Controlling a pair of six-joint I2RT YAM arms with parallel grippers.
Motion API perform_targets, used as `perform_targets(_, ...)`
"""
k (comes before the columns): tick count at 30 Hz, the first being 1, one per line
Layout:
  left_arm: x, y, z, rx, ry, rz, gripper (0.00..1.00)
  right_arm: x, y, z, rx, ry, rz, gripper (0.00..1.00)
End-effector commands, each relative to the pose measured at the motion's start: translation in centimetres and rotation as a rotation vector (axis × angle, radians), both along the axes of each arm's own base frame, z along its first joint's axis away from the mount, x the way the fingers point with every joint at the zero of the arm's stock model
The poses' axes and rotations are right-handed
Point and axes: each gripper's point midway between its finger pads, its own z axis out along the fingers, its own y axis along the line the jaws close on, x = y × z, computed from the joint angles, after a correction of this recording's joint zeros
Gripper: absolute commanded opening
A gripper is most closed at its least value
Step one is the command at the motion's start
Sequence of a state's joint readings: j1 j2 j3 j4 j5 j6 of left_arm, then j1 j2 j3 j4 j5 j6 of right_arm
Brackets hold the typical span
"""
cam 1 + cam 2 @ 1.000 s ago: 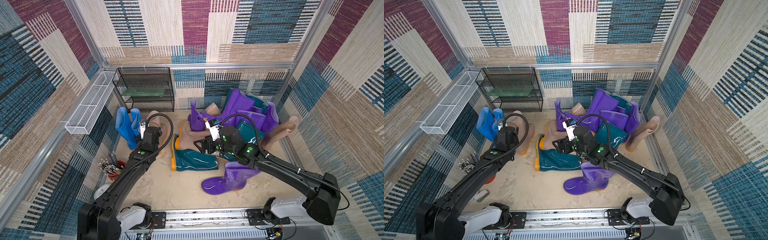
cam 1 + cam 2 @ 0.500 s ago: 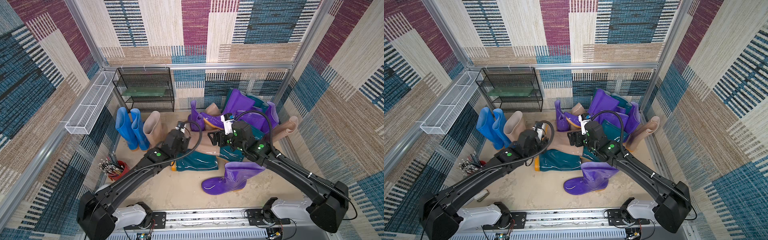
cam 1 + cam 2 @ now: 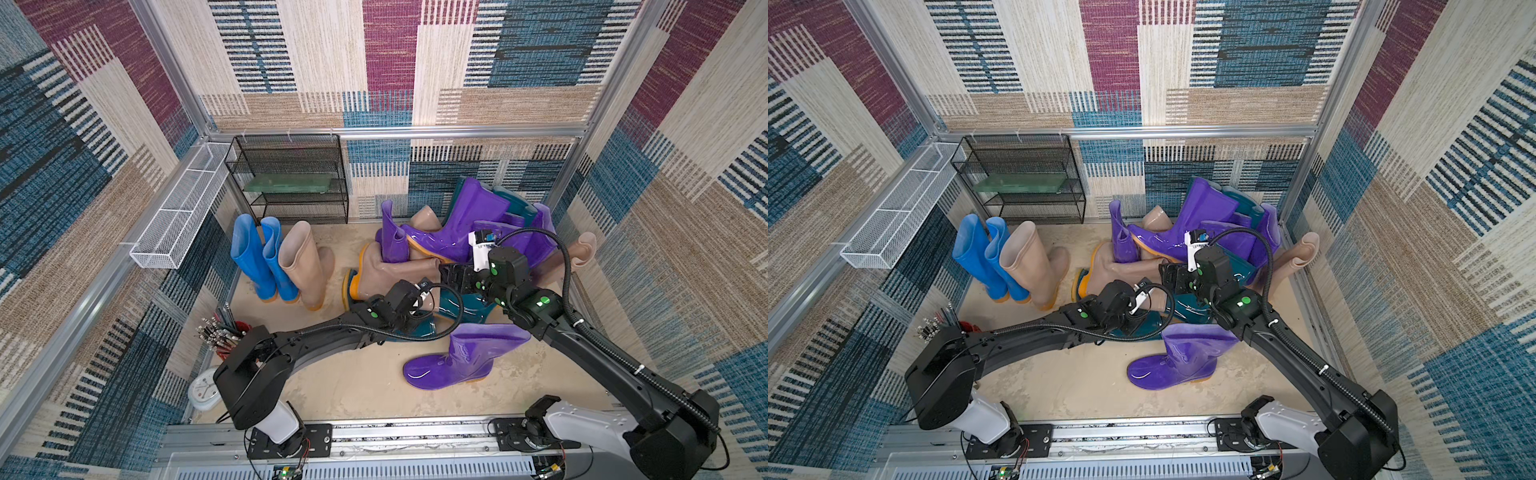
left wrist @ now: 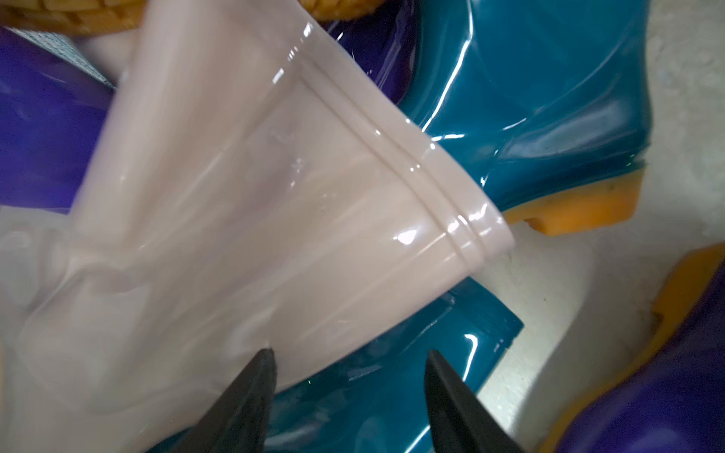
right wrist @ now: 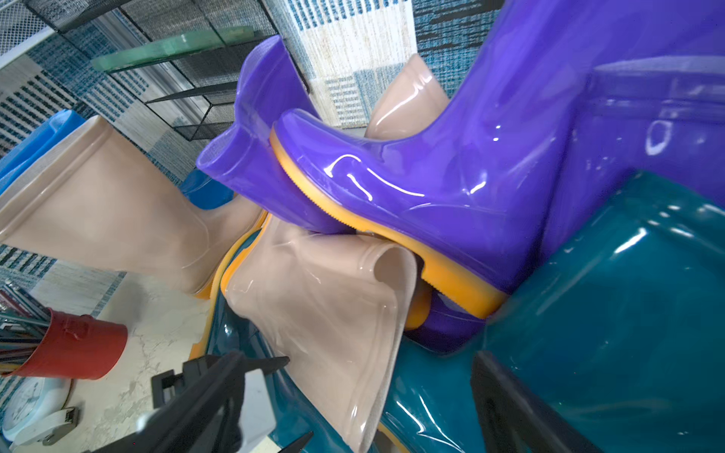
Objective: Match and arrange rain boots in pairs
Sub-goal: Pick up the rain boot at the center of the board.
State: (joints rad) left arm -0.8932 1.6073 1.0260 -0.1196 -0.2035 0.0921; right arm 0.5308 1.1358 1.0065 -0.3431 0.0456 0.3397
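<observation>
Where my left gripper point(image 4: 349, 353) and right gripper point(image 5: 380, 357) hover at the fallen beige boot point(image 4: 255, 215), I see both pincers apart, unclamped.

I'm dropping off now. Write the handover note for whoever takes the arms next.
Left gripper: open, empty, at the shaft of the lying beige boot.
Right gripper: open, empty, facing that boot's mouth.
Done: blue pair stands by the rack, an upright beige boot beside it.
Left: pair the lying beige boot with it; the pile and the lone purple boot are unsorted.
</observation>
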Motion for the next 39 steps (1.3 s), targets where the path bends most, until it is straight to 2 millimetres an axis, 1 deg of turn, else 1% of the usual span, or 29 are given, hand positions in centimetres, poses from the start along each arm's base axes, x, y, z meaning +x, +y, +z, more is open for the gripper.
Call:
perform_targets(1, 1.0, -1.6, 0.7, -0.015, -0.092, -0.047, 0.65, -0.3, -0.5, -0.6, -0.006, 0.013, -0.009, 0.94)
perform_targets(6, 3.0, -2.1, 1.1, -0.028, -0.226, 0.001, 0.66, -0.5, -0.9, -1.3, -0.001, 0.02, -0.005, 0.94)
perform_targets(9, 2.7, -2.9, 0.9, 0.005, -0.253, -0.04, 0.63, -0.6, -1.0, -1.5, -0.001, 0.023, -0.005, 0.94)
perform_targets(10, 2.9, -3.0, 0.9, 0.017, -0.267, -0.038, 0.59, -0.5, -1.1, -1.5, -0.001, 0.026, -0.009, 0.94)
perform_targets(11, 3.1, -2.9, 0.9, 0.025, -0.28, -0.028, 0.51, -0.5, -1.1, -1.6, -0.001, 0.028, -0.008, 0.94)
perform_targets(13, 3.5, -2.7, 0.9, 0.035, -0.307, -0.016, 0.26, -0.5, -1.1, -1.5, 0.002, 0.026, -0.005, 0.93)
perform_targets(14, 3.5, -2.6, 0.8, 0.047, -0.314, -0.018, 0.16, -0.5, -1.1, -1.4, 0.006, 0.027, -0.002, 0.93)
perform_targets(16, 3.3, -2.4, 1.0, 0.053, -0.316, -0.021, 0.02, -0.6, -1.0, -1.3, 0.009, 0.029, 0.004, 0.92)
perform_targets(17, 3.2, -2.2, 1.2, 0.054, -0.318, -0.019, 0.0, -0.6, -1.0, -1.2, 0.009, 0.028, 0.005, 0.92)
perform_targets(21, 2.5, -1.3, 2.5, 0.052, -0.321, -0.022, 0.0, -0.8, -0.9, -1.0, 0.016, 0.021, 0.015, 0.91)
perform_targets(27, 0.4, 1.1, 6.5, 0.039, -0.303, -0.018, 0.0, -0.9, -0.3, 0.0, 0.031, -0.005, 0.05, 0.9)
perform_targets(31, -0.5, 3.4, 8.5, 0.065, -0.309, 0.005, 0.0, -0.9, 0.1, 0.7, 0.049, -0.025, 0.072, 0.9)
perform_targets(34, -0.4, 5.5, 10.4, 0.054, -0.316, 0.074, 0.0, -0.9, 0.7, 1.2, 0.068, -0.038, 0.097, 0.9)
perform_targets(37, -0.1, 7.8, 12.8, -0.005, -0.304, 0.173, 0.0, -0.9, 1.4, 1.7, 0.085, -0.037, 0.123, 0.89)
perform_targets(39, -0.4, 8.6, 14.6, -0.079, -0.315, 0.202, 0.0, -0.9, 2.0, 2.0, 0.088, -0.038, 0.138, 0.89)
